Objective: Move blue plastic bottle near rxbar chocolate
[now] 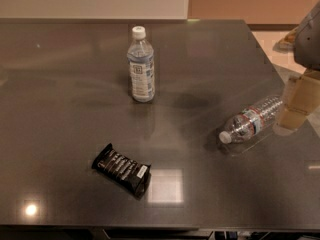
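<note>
The blue plastic bottle [141, 69] stands upright on the dark grey table [60, 109], toward the back centre, with its white cap on top. The rxbar chocolate [122, 169] lies flat in its black wrapper nearer the front, left of centre, well apart from the bottle. My gripper [294, 111] hangs at the right edge of the view, over the table's right side, far from both and next to the base end of a lying bottle.
A clear ribbed bottle [251, 120] with a red-and-white label lies on its side at the right, cap pointing to the front left. The table's right edge runs diagonally behind the gripper, with pale floor [272, 46] beyond it.
</note>
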`<state>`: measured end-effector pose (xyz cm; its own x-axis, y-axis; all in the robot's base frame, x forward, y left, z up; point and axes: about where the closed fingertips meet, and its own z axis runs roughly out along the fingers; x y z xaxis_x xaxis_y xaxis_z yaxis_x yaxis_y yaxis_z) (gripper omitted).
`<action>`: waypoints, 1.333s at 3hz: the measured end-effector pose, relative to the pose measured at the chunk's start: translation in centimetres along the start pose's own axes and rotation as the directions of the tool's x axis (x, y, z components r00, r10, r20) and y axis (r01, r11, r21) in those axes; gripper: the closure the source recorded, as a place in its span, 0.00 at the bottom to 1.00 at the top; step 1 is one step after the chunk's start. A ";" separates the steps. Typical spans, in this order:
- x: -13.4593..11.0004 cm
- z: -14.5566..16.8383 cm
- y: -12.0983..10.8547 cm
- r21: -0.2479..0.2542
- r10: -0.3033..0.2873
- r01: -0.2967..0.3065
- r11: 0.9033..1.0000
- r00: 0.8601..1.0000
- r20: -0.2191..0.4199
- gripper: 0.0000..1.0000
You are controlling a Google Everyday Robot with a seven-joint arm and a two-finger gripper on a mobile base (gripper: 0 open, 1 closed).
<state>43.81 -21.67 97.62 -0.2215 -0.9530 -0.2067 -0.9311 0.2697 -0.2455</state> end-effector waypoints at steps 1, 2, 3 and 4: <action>0.0 0.0 0.0 0.000 0.000 0.000 1.000 1.000 0.000 0.00; -0.9 -0.2 -1.1 0.000 0.004 -0.004 1.000 1.000 0.028 0.00; -3.9 0.6 -3.6 -0.005 0.001 0.000 1.000 0.994 0.107 0.00; -7.9 2.2 -6.6 -0.002 -0.001 0.001 1.000 0.978 0.208 0.00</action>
<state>52.35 -15.60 98.78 -0.1556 -0.9035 -0.3993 -0.9320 0.2683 -0.2438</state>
